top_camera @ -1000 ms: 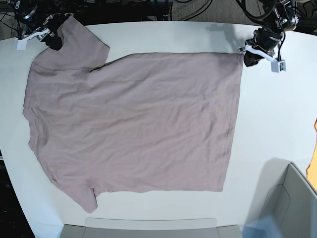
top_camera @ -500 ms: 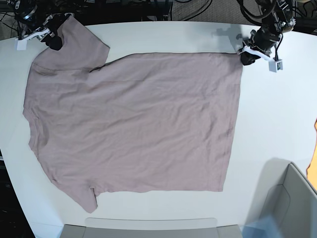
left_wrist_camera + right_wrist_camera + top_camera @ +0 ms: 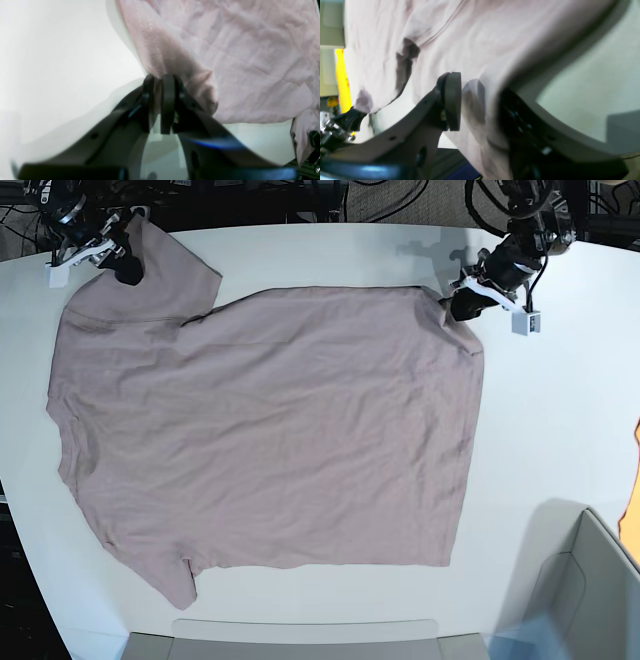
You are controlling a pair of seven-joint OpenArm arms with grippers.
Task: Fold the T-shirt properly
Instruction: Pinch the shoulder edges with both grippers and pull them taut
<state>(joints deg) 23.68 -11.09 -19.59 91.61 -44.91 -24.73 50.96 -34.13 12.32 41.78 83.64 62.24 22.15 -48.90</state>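
I see one white bench (image 3: 560, 410) carrying one T-shirt (image 3: 270, 430), spread flat, its long axis across my base view, hem toward the left end effector (image 3: 452, 302), which pinches that hem corner. My right end effector (image 3: 128, 268) is part open around a sleeve. No readable writing.

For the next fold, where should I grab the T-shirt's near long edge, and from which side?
Probably take the T-shirt at its two outer corners on the free long edge: the hem corner and the lower sleeve. Come in from the bare table beyond that edge, since the cloth lies flat there and both corners stick out clear of the body.
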